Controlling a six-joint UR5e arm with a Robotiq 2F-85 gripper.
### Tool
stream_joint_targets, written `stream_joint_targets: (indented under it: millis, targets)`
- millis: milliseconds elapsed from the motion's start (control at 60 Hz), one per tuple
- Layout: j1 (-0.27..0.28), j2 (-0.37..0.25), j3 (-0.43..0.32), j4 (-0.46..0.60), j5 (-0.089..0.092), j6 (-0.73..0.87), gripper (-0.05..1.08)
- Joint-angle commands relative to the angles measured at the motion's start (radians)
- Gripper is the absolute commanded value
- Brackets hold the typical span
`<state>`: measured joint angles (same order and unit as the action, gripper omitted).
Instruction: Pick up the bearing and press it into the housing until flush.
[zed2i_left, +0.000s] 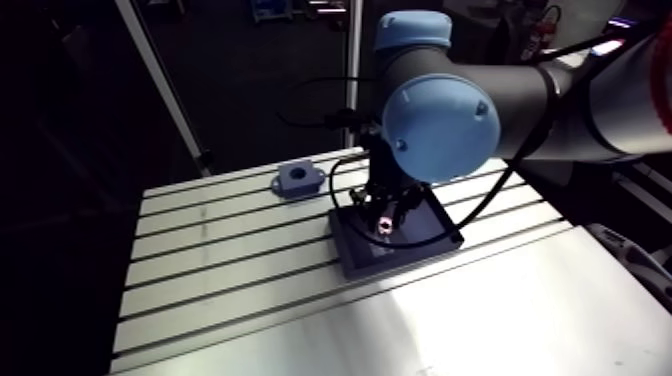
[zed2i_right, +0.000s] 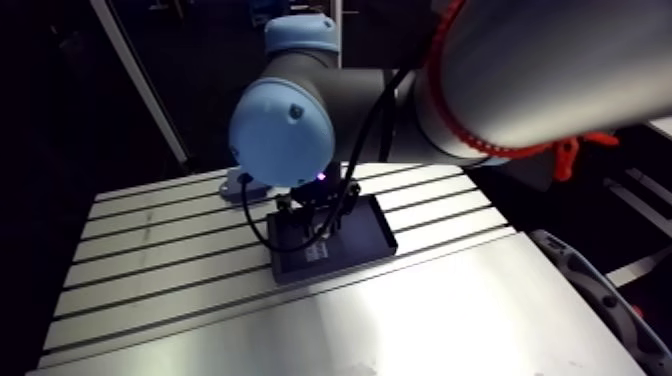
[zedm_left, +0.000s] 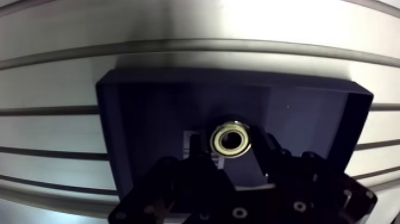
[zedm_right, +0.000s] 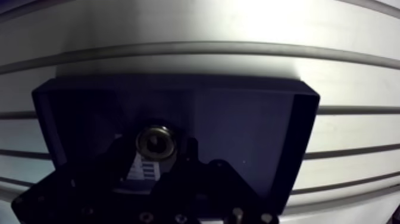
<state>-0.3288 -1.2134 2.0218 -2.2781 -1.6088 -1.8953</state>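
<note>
Closest to your wrist camera, the gripper (zedm_left: 232, 156) is a black mass against the dark tray (zedm_left: 309, 113), so you cannot tell how far it is open or whether it presses anything. Right at its tip the bearing (zedm_left: 231, 140) shows against the tray floor, hole facing the camera; 1 eye shows it as a bright brassy ring, the other as a dull, shadowed one. Beside it a pale label (zedm_right: 143, 170) is partly covered by the gripper, its print too small to read. Your wrist view takes in only the tray and the slotted table (zedm_left: 178, 24) around it. Turn to the arm view for the blue housing (zed2i_left: 297, 179): it sits on the table at about 10 o'clock from the tray, well apart from it. In that view's right eye the light-blue joint cap (zed2i_right: 282, 132) hides most of the housing, and in both eyes the gripper is just a small dark shape low over the tray
</note>
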Motion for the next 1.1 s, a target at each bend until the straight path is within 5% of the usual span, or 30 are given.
stream_joint_targets:
  millis: [17, 1100]
  targets:
    - [0.0, -0.002, 0.002, -0.001, 0.0, 0.0, 0.51]
    - [0.0, -0.023, -0.004, 0.006, 0.005, -0.005, 0.6]
